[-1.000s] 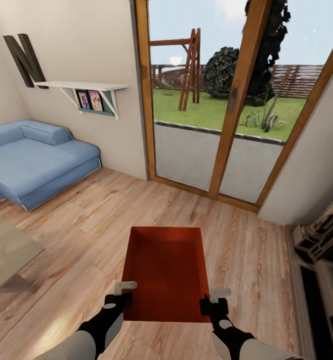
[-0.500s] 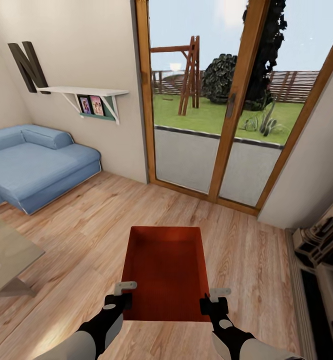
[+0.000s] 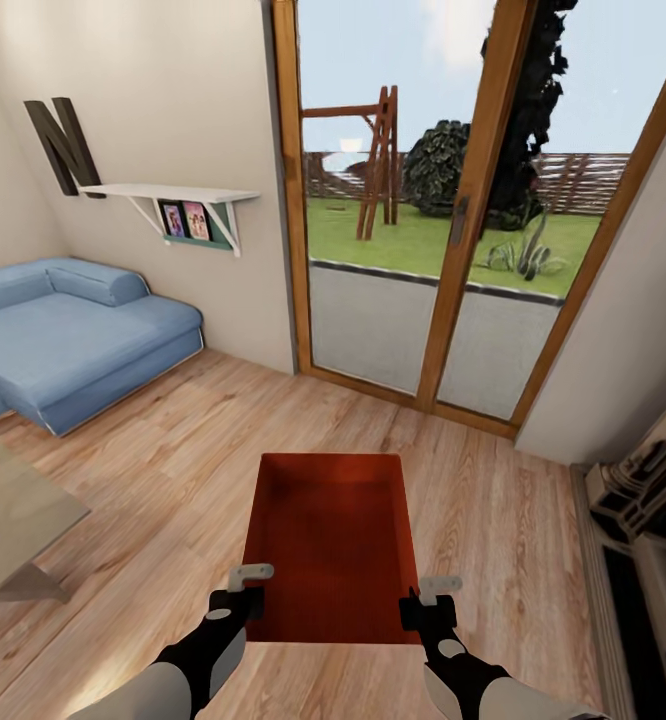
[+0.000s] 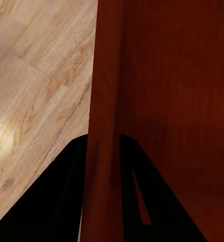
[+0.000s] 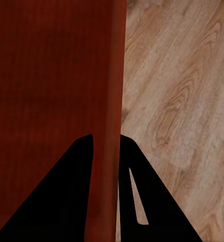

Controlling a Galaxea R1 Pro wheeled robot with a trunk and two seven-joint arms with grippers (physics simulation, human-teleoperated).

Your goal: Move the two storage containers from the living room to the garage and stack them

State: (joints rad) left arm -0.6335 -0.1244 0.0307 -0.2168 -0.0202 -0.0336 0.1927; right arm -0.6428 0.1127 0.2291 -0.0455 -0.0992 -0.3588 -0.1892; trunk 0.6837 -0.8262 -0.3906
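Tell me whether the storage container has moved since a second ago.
Yes. With the robot, the storage container has drifted: the blue sofa and shelf slid rightward and lower in view, while both grippers' hold looks unchanged.

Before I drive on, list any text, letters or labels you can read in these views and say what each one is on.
"N": one large dark block letter mounted on the cream wall above the white shelf.
Two small framed pictures under that shelf: too small and blurred to tell if they carry any text.
The storage container shows no lettering in the head view or either wrist view.
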